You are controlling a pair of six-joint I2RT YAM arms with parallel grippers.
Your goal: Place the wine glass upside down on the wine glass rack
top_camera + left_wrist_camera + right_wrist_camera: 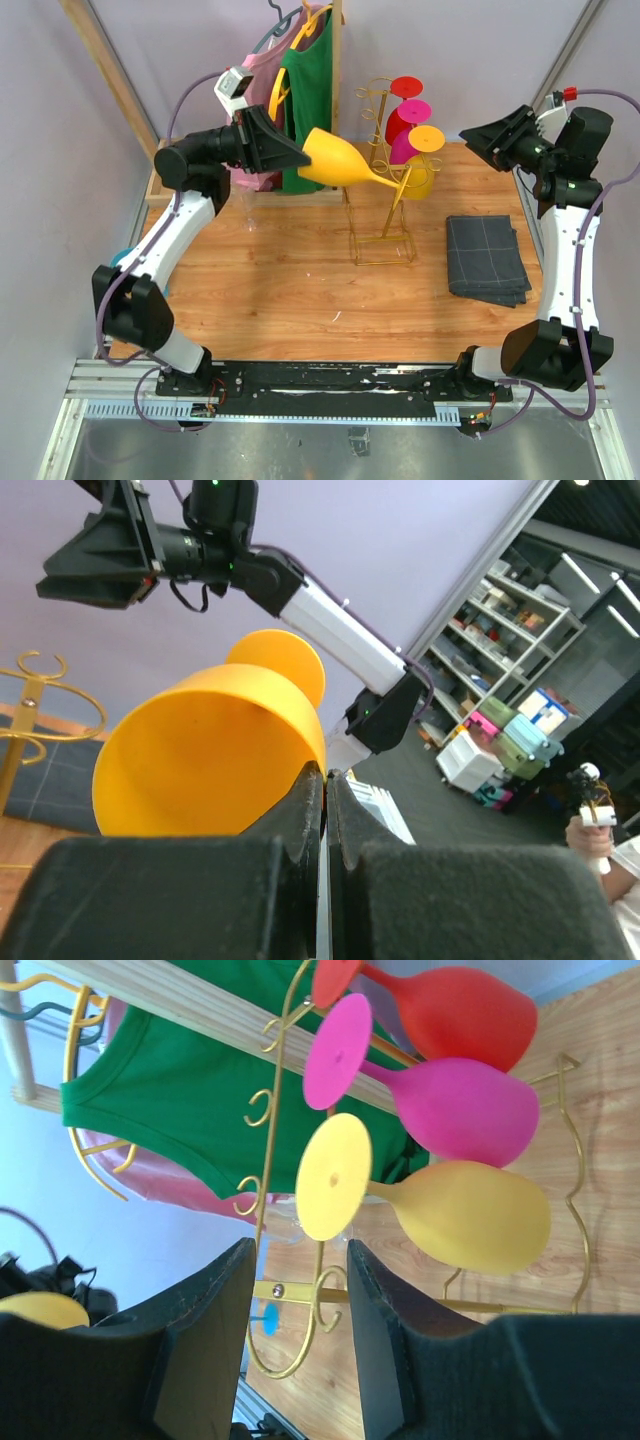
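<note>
Starting overhead:
- Left gripper (300,155): clenched on the rim of the yellow glass (335,160), carried above the table (270,280).
- Glass: lies on its side in the air, bowl toward the gripper, stem and foot pointing at the rack (385,235). The foot overlaps the rack's wires in this view; contact cannot be told.
- Rack: gold wire, upright, mid-table. Three hung glasses (415,110), red, pink and yellow, hang upside down on its far-right side.
- Right gripper (480,140): jaws partly apart, nothing between them, off to the rack's right.
- Cloth (487,258): folded, grey, right of the rack. Garments (310,90): green and pink, behind.

Left wrist:
- Fingers pinch the glass's thin rim wall, nearly meeting. The bowl takes up the left-centre of the view, with one curled rack hook at the left edge.

Right wrist:
- Parted fingers frame the rack's hooks and the three hung glasses. Several hooks look free.

Hazards, as judged:
- The rim-only pinch could let the glass swivel or slip while it is turned bowl-down.
- The foot could catch a wire or strike the hung yellow glass, since they are close.
- The rack looks light, so a sideways push could tip it, and nothing braces it.
</note>
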